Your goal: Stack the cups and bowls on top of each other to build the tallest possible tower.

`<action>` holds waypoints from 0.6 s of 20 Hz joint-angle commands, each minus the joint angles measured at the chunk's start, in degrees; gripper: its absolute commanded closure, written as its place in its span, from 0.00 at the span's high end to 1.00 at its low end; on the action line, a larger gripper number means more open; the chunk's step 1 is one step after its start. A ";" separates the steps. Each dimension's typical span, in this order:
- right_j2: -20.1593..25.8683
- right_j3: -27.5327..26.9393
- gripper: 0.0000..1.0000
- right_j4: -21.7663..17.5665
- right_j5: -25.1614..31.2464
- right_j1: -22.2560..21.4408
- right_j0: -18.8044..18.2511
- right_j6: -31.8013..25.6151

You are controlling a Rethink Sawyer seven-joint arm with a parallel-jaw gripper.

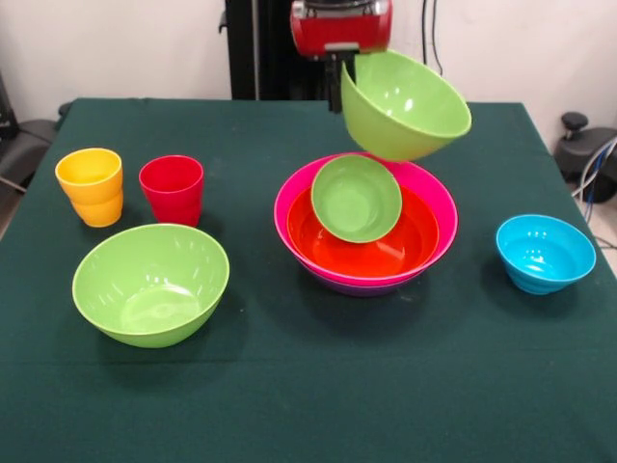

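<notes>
My gripper (335,85) comes down from the top and is shut on the rim of a large lime green bowl (405,104). It holds the bowl tilted in the air above the tower. The tower is a hot pink bowl (436,198) with an orange bowl (386,253) nested in it. A sliver of purple bowl (359,288) shows underneath. A small lime green bowl (356,198) leans tilted inside the orange one. The second large lime green bowl (151,283) sits front left. The yellow cup (92,185) and the red cup (172,188) stand upright at left. The sky blue bowl (545,253) sits at right. The orange cup is out of view.
The dark green tablecloth (308,395) covers the table. The black pedestal (260,48) stands behind the far edge. Cables and a black fixture (588,154) lie off the table's right side, and dark equipment (19,135) sits off its left.
</notes>
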 commanded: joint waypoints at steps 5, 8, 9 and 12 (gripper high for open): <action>1.87 -5.51 0.00 -0.28 7.00 0.18 -0.45 2.05; 2.33 -2.70 0.00 1.15 10.59 -5.62 -0.71 1.80; 2.54 -2.20 0.00 1.70 11.96 -7.19 -0.83 1.60; 3.40 -1.05 0.00 2.68 13.83 -9.56 -1.46 1.24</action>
